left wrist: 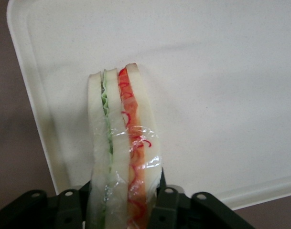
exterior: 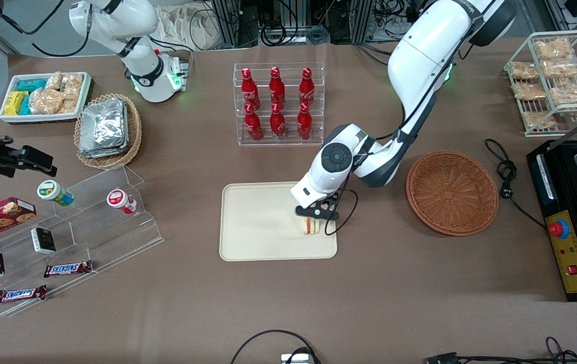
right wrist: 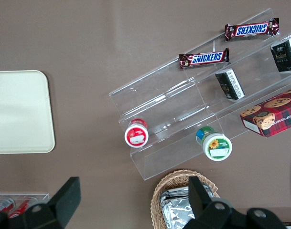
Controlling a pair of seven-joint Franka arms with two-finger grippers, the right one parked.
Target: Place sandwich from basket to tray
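The sandwich (exterior: 310,226) is a clear-wrapped white wedge with red and green filling. It stands on its edge on the cream tray (exterior: 258,222), near the tray's corner toward the working arm's end. My gripper (exterior: 315,214) comes down on it from above and is shut on it. In the left wrist view the dark fingers (left wrist: 167,205) press the wrap on both sides of the sandwich (left wrist: 121,138), with the tray (left wrist: 221,71) right under it. The reddish-brown basket (exterior: 452,193) lies beside the tray, toward the working arm's end, with nothing in it.
A clear rack of red bottles (exterior: 278,103) stands farther from the front camera than the tray. Acrylic display steps (exterior: 91,222) with snacks and a tan basket of foil containers (exterior: 108,130) lie toward the parked arm's end. A black appliance (exterior: 571,217) and cable (exterior: 508,177) sit past the basket.
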